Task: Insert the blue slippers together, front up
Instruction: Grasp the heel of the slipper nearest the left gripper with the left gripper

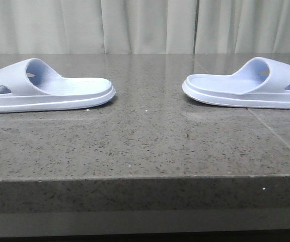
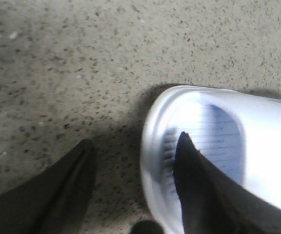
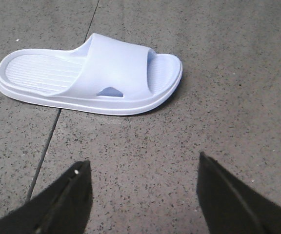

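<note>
Two pale blue slippers lie flat on the dark speckled stone table (image 1: 145, 146), soles down, heels facing each other. The left slipper (image 1: 59, 93) sits at the far left, the right slipper (image 1: 245, 91) at the far right. No gripper shows in the front view. In the left wrist view my left gripper (image 2: 134, 144) is open, one finger over the ribbed footbed of a slipper (image 2: 267, 141), the other over bare stone, so the rounded end's rim lies between them. In the right wrist view my right gripper (image 3: 143, 161) is open and empty above bare stone, short of the other slipper (image 3: 116, 68).
The table's front edge (image 1: 145, 176) runs across the front view. A thin seam (image 1: 276, 136) crosses the stone at the right and also shows in the right wrist view (image 3: 48, 141). A pale curtain (image 1: 145, 25) hangs behind the table.
</note>
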